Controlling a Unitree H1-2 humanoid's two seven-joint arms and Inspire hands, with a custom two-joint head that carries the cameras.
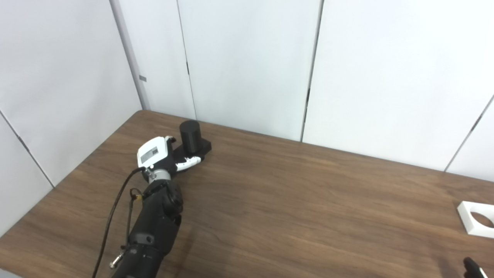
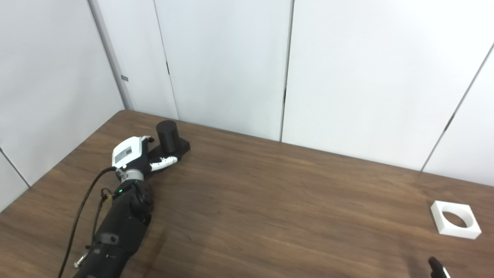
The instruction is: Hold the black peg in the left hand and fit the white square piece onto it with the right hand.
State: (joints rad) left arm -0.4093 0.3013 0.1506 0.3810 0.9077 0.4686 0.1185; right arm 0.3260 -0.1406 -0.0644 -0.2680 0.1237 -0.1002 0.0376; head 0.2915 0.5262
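Left robot hand is open at the black peg's base at the tabletop's far-left; rigid, likely light. White square piece, stiff, graspable by its edges, lies far right. Right robot hand: barely visible, state unclear.

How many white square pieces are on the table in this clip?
1. The white square piece lies flat near the table's right edge, far from the black peg at the left hand. Nothing suggests others.

Dark wood-grain tabletop, white wall panels behind it with dark vertical seams, grey post at the far left corner, another white panel on the left side
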